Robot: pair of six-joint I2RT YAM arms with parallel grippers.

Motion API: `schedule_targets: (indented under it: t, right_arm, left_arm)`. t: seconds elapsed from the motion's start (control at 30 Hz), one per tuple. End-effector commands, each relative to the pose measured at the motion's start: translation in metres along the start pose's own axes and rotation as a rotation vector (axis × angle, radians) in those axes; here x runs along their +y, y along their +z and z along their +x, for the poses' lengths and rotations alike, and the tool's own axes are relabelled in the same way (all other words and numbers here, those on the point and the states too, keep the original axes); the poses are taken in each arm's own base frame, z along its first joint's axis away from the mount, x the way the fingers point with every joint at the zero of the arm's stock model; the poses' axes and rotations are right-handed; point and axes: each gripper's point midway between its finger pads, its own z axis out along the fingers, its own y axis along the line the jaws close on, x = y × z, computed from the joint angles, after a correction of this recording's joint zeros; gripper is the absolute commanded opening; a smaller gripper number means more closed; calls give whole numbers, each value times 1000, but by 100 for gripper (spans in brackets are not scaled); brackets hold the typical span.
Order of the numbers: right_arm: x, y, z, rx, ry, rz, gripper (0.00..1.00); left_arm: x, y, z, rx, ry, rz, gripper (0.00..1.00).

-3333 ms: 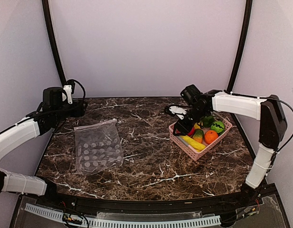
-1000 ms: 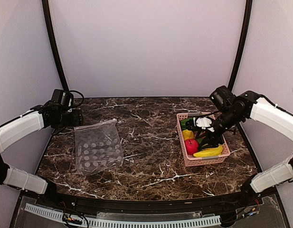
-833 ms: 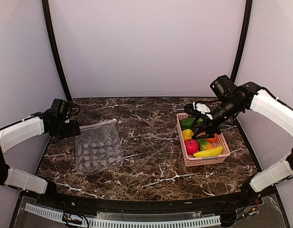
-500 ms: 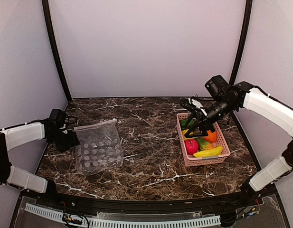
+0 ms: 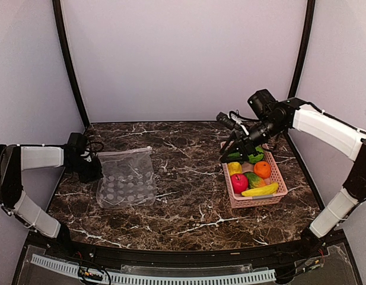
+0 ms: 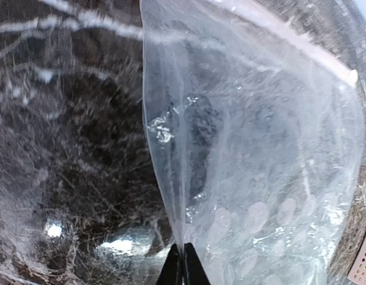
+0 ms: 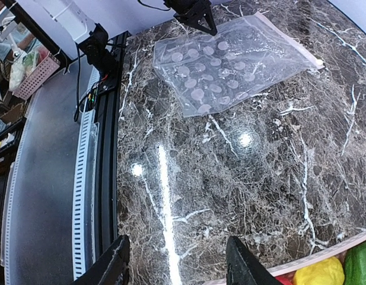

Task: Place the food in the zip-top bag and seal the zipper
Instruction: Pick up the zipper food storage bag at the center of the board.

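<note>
One wide, dark worktop (image 5: pixel 188 202) holds everything. The clear bag (image 5: pixel 126 181) with pale dots lies flat on it, just to the right of the left gripper (image 6: pixel 183 270). That gripper is closed tight and pinches the bag's left edge. The bag's zipper (image 6: pixel 301 41) runs along the far edge, away from that gripper. A pink basket (image 5: pixel 254 202) sits just under the right gripper (image 7: pixel 177 243), well apart from the bag. In the basket lie a banana (image 5: pixel 261 190), an apple (image 5: pixel 239 182), an orange (image 5: pixel 262 170) and a green pepper (image 5: pixel 249 158). The right gripper hangs open over the basket's far end, with nothing between its fingers.
</note>
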Motion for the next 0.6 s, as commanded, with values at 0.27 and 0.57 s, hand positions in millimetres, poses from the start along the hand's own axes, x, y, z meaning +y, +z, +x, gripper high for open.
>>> schedule_targets:
  t: [0.27, 0.57]
  right_arm:
    - [-24, -34, -44, -63, -55, 202, 48]
    - [-44, -28, -70, -149, -92, 131, 39]
  left_arm:
    - [-157, -153, -5, -547, 830, 567, 1]
    - [-200, -197, 44, -519, 1205, 752, 1]
